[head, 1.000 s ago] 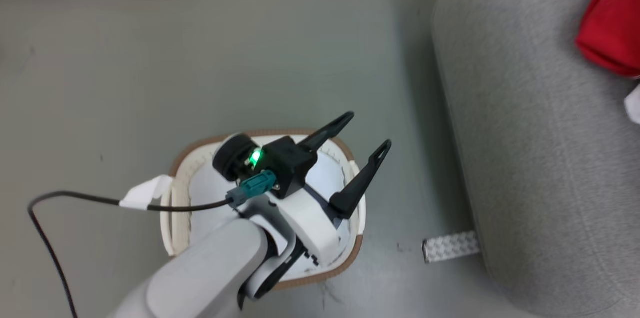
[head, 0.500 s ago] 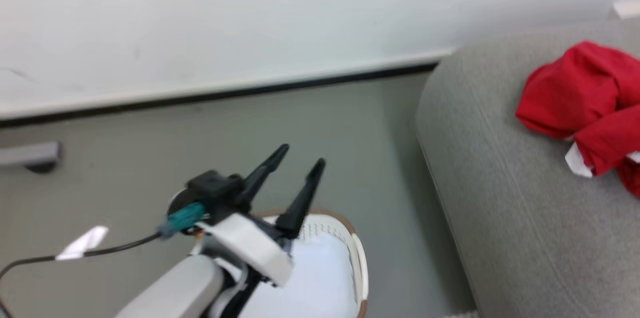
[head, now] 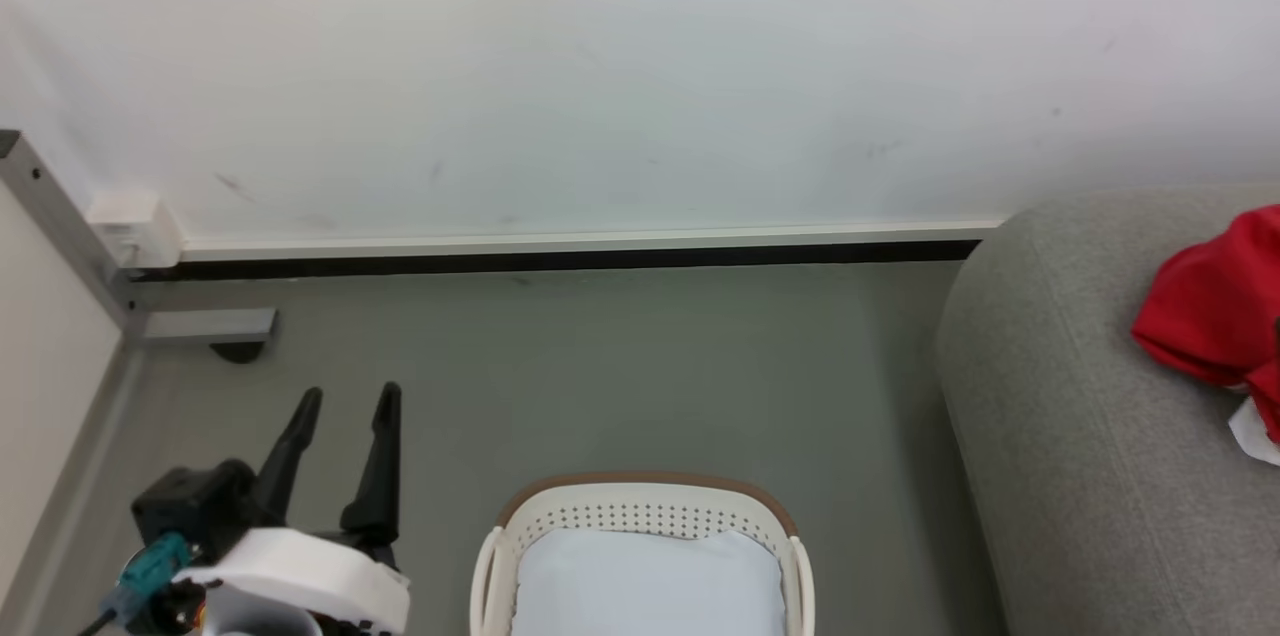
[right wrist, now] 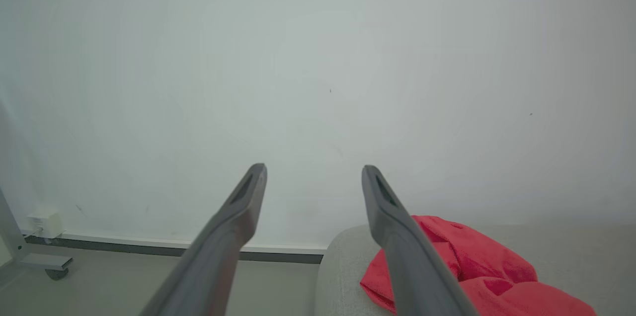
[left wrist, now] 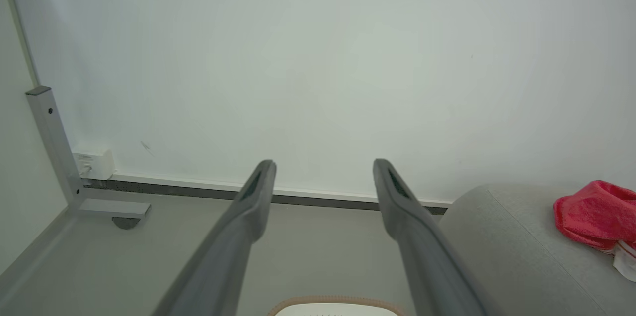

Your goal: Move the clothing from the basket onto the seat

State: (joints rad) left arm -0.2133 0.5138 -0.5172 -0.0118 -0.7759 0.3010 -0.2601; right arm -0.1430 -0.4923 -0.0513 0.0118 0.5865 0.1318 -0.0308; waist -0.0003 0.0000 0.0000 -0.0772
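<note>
The red clothing lies bunched on the light-grey seat at the right, a white panel showing at its lower edge; it is also on the seat as the clothing and as the clothing. The white basket with a brown rim stands on the floor at bottom centre and holds just its plain white pad. My left gripper is open to the left of the basket, empty. My right gripper is open and empty, pointing at the wall above the seat.
A white wall with a dark baseboard runs behind. A grey metal post and foot and a small white box stand at the far left. Grey floor lies open between basket and wall.
The head camera has tilted up, so the wall now fills the top. My left gripper has swung from above the basket to its left side, still open.
</note>
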